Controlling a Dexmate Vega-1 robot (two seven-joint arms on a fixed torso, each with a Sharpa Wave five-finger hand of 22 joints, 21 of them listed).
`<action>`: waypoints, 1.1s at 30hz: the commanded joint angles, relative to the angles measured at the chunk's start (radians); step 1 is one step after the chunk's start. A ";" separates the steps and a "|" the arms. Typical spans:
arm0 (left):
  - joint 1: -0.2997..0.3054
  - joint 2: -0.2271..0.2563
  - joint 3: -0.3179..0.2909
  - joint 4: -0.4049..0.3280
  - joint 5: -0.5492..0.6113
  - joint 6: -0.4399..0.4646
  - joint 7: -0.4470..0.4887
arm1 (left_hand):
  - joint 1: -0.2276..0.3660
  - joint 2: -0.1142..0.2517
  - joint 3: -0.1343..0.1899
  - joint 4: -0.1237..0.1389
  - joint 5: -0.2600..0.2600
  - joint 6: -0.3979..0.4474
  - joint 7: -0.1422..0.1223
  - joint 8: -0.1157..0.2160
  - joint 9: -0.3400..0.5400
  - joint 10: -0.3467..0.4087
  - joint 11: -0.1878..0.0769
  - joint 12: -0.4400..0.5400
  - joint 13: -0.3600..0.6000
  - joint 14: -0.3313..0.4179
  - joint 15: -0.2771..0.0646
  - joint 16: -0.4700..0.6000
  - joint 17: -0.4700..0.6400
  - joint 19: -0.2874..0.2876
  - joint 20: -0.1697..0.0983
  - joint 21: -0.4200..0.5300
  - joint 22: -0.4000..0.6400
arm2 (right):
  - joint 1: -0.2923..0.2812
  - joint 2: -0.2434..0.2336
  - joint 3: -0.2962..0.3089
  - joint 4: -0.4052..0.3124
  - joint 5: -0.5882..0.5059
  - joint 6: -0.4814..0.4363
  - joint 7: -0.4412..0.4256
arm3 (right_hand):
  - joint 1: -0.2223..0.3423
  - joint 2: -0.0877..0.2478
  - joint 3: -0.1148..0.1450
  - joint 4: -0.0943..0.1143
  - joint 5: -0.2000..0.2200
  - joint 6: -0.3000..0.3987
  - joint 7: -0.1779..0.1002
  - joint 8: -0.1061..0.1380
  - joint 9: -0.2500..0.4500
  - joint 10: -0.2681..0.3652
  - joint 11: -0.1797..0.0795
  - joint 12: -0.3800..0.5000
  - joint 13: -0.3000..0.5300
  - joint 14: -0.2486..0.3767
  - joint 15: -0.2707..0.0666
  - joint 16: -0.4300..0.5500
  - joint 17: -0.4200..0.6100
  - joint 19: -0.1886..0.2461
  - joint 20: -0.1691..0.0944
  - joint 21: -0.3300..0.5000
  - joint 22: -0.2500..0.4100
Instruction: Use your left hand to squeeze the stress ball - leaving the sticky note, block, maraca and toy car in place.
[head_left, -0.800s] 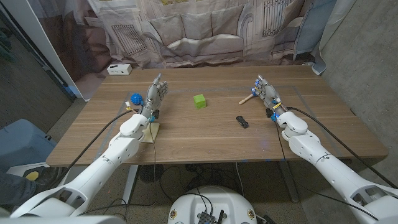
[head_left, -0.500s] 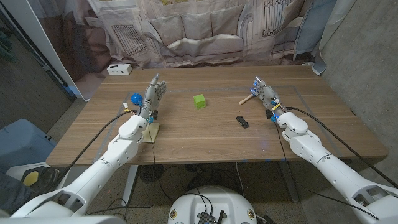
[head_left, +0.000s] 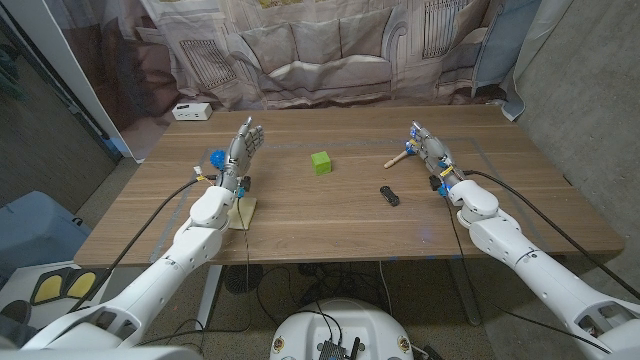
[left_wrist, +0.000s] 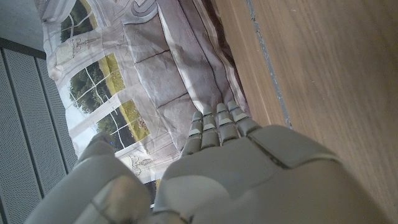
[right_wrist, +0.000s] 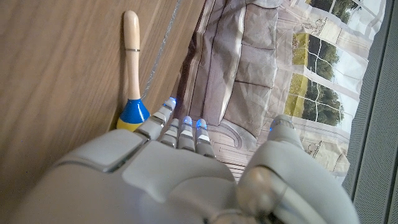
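Fingers of my left hand (head_left: 240, 150) stand spread and empty at middle left of the head view, just right of the one blue stress ball (head_left: 217, 158), with one yellow sticky note (head_left: 243, 212) lower down beside that forearm. One green block (head_left: 320, 162) sits at centre and one small dark toy car (head_left: 389, 195) lower right of it. My right hand (head_left: 428, 148), fingers apart and holding nothing, stands at middle right just beside the one maraca (head_left: 398, 155).

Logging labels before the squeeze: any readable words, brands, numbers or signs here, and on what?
None can be read.
Small white box at the table's far edge: dark marks on its front, too small to read.
Pale yellow sticky note: no writing visible.
Green block: plain faces.
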 joint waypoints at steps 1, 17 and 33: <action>-0.036 -0.033 0.007 0.056 0.035 -0.088 0.003 | 0.027 0.004 0.004 -0.019 -0.010 0.070 0.001 0.011 0.004 0.068 -0.016 0.016 0.003 0.075 -0.016 0.015 0.004 0.091 -0.011 0.019 0.002 | 0.003 -0.049 0.016 0.003 0.032 -0.031 0.065 | 0.002 0.007 0.005 0.002 0.001 -0.005 0.006 -0.001 0.001 -0.008 0.003 -0.004 0.002 -0.010 0.002 -0.005 0.004 -0.015 -0.003 -0.005 0.005; -0.032 -0.034 0.009 0.075 0.120 -0.160 0.065 | 0.054 0.007 0.008 -0.042 -0.015 0.137 0.018 0.012 0.005 0.135 -0.003 0.024 0.004 0.156 -0.010 0.018 0.004 0.170 0.010 0.025 0.001 | -0.003 -0.008 0.039 0.084 0.047 0.117 0.114 | -0.002 0.007 0.002 0.002 0.001 -0.004 -0.005 0.001 0.001 -0.006 -0.006 -0.001 0.002 -0.010 -0.007 -0.004 0.003 -0.017 -0.010 -0.001 0.006; -0.026 0.042 -0.030 0.044 0.211 -0.156 0.137 | 0.068 0.017 0.015 -0.050 -0.015 0.151 0.015 0.009 0.006 0.146 -0.004 0.022 0.004 0.169 -0.012 0.014 0.004 0.183 0.017 0.021 0.002 | -0.008 0.028 0.025 0.029 -0.010 0.123 0.007 | -0.006 0.008 -0.002 0.002 0.001 0.030 0.003 0.011 0.001 0.024 0.004 0.008 0.002 0.019 -0.002 0.006 0.002 0.001 -0.001 0.005 0.005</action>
